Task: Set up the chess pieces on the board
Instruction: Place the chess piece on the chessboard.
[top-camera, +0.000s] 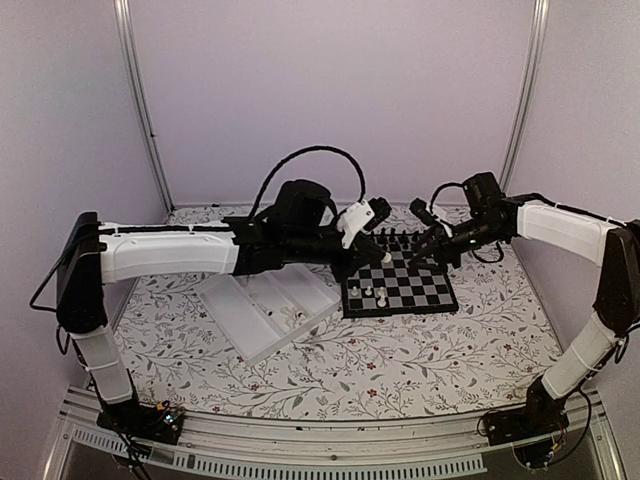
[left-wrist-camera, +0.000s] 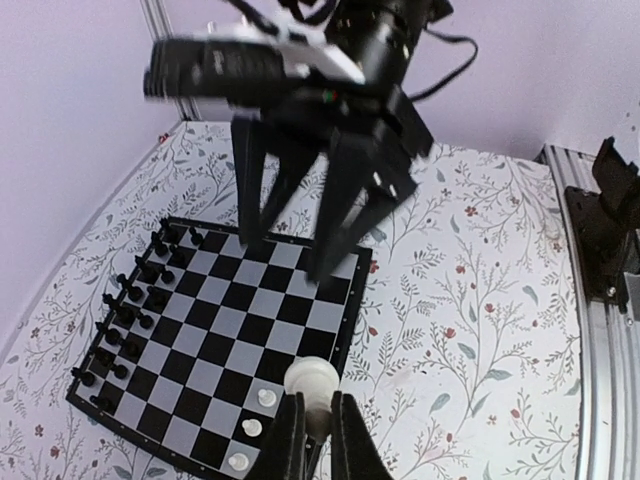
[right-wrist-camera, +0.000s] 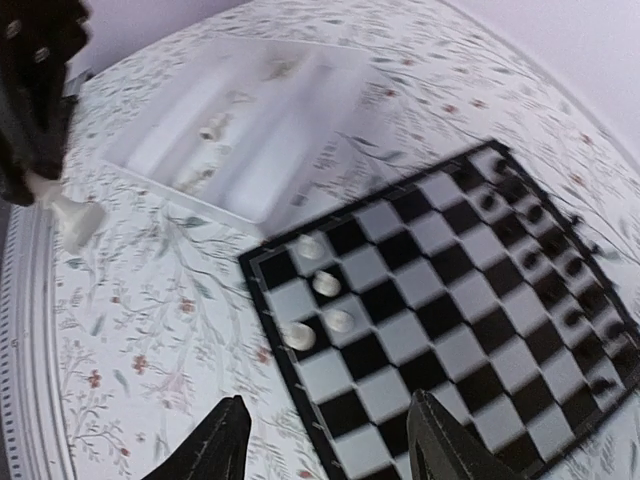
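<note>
Floral tablecloth, board (top-camera: 400, 285) at centre; left gripper (left-wrist-camera: 318, 440) clamps white piece (left-wrist-camera: 312, 380) above board's white-side corner, right gripper (right-wrist-camera: 330, 440) wide open, empty, over board. Prob carry step; next: lower onto free sq by placed whites (right-wrist-camera: 326, 284)

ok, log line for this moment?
left gripper: shut on white piece, off board | right gripper: open, over board | four white pieces placed

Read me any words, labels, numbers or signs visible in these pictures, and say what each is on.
No readable text anywhere.
The board shows only checks, no letters or numbers visible on its border.
The white tray and the floral table cover carry no writing.
Any marking on the right arm is too blurred to read.
</note>
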